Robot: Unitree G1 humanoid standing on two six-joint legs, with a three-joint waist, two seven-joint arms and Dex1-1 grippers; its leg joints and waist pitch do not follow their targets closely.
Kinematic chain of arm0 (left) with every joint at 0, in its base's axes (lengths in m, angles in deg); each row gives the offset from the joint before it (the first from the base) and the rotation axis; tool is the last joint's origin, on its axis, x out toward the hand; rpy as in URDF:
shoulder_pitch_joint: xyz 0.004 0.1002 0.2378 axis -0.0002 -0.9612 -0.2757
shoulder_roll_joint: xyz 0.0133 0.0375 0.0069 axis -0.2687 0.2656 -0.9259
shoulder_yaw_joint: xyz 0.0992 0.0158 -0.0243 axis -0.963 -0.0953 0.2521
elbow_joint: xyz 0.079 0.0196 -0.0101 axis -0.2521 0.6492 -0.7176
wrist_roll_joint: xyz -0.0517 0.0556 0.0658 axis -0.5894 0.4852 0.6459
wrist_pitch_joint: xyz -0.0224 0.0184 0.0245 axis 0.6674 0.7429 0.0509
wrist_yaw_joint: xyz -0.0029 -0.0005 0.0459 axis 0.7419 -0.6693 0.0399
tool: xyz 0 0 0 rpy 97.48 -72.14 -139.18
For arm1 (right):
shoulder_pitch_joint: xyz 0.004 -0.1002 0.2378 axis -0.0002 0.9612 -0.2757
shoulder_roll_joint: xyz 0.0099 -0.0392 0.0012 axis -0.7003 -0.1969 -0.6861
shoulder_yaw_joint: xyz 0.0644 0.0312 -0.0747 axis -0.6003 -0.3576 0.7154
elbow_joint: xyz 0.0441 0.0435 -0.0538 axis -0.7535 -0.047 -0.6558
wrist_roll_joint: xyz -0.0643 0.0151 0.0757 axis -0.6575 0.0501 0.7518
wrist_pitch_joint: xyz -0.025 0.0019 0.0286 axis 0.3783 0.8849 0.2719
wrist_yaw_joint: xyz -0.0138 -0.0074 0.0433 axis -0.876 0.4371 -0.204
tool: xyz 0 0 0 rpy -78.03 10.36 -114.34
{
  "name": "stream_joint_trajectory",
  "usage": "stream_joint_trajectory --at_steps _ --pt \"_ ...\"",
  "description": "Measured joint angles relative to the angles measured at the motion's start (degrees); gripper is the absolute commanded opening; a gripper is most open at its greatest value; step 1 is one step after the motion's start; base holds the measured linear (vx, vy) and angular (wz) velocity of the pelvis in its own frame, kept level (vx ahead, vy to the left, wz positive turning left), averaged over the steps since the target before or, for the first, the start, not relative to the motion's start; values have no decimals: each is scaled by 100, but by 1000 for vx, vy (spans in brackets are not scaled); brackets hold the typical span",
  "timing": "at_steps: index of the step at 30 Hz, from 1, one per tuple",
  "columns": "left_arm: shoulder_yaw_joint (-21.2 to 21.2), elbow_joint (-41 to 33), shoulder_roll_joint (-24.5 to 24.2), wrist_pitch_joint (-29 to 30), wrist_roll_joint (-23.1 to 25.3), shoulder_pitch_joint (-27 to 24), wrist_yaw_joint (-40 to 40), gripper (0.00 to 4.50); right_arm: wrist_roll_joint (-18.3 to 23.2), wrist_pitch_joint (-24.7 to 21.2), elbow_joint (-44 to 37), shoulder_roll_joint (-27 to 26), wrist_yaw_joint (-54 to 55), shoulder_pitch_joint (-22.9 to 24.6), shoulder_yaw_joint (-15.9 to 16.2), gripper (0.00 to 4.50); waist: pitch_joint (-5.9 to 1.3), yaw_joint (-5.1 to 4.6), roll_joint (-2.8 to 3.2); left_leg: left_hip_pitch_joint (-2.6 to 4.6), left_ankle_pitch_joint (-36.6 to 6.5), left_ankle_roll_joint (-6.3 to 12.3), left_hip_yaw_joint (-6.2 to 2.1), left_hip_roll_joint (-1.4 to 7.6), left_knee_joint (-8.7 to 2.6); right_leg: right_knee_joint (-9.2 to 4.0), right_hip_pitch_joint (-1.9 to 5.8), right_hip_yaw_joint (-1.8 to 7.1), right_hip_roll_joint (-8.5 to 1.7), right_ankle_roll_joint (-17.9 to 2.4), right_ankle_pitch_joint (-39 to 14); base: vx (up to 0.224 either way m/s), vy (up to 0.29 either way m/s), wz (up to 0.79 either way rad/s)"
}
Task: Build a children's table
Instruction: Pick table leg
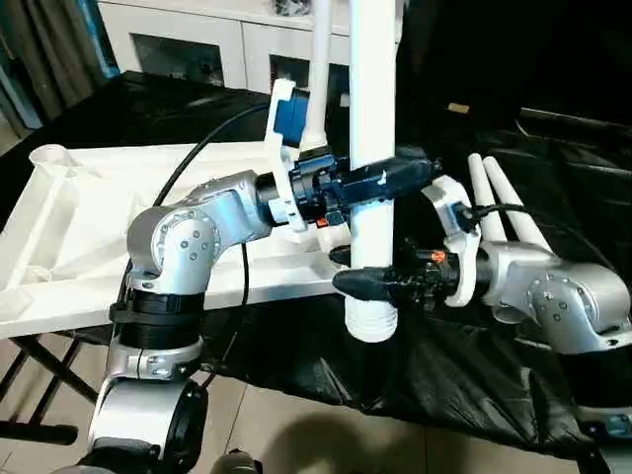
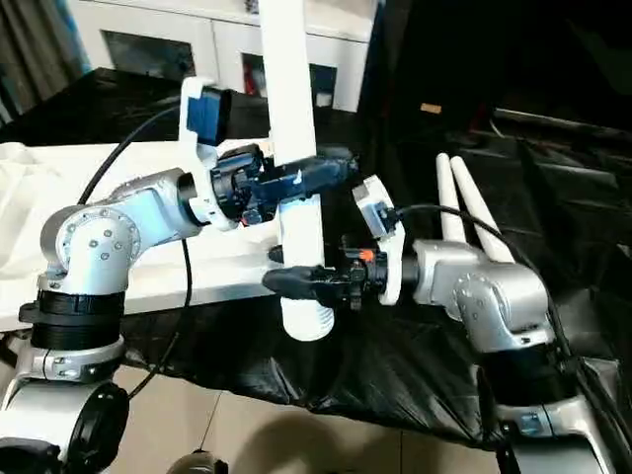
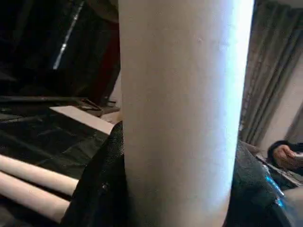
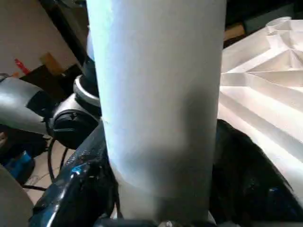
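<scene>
Black sheeting drapes the table before a white cabinet; left tool and right tool both clasp the upright leg beyond its edge.

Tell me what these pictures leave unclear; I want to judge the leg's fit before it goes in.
- Held leg: top cut off by the head views' upper edge.
- Left claw and right claw: far fingers hidden behind the leg.
- Tabletop: near-right corner hidden by the held leg and right claw.
- Spare legs: lower ends hidden by the right arm.
</scene>
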Motion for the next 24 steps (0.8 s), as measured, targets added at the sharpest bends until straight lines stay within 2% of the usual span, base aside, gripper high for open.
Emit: stream_joint_trajectory --at_steps 3,6,12,14,17,18,20,24 --pt "-9 0 -4 3 -7 0 3 187 36 -3 -7 0 -44 2 5 241 0 9 -1 0 0 0 0 0 0 1 1 0 0 -1 0 0 0 0" --pt "-12 0 -26 14 -12 0 3 187 45 -3 -21 -13 -33 18 4 211 0 9 -1 2 1 0 0 0 1 1 2 0 0 0 0 0 0 0" --pt "-12 -1 -97 83 -104 -1 3 187 51 -3 -87 -111 71 52 3 199 0 5 5 4 1 0 1 0 1 2 2 2 0 0 0 0 0 0" --pt "-11 1 -72 63 -93 -1 -44 243 73 -3 -119 -115 120 80 -21 198 -1 6 4 5 1 0 1 0 1 2 3 2 0 0 0 0 0 0" --pt "-30 31 -6 -106 92 -1 -317 263 80 20 -186 -245 444 206 -119 196 0 14 -1 6 1 -1 1 0 0 3 5 1 0 0 0 0 0 0" --pt "-25 31 29 -240 235 -2 -494 293 -5 73 -203 -338 682 250 -162 194 0 12 -2 7 1 -1 1 0 1 3 6 2 0 1 -1 0 0 0" --pt "-24 28 91 -417 430 -3 -783 293 -119 138 -208 -427 992 268 -189 194 1 7 -2 7 1 -1 2 0 1 2 5 3 0 5 -3 0 0 0" --pt "-28 -43 242 -544 1060 -5 -2051 306 -660 372 -248 -840 2078 309 -337 193 -3 0 -27 10 3 -4 2 1 0 3 6 3 0 12 -6 0 0 0"
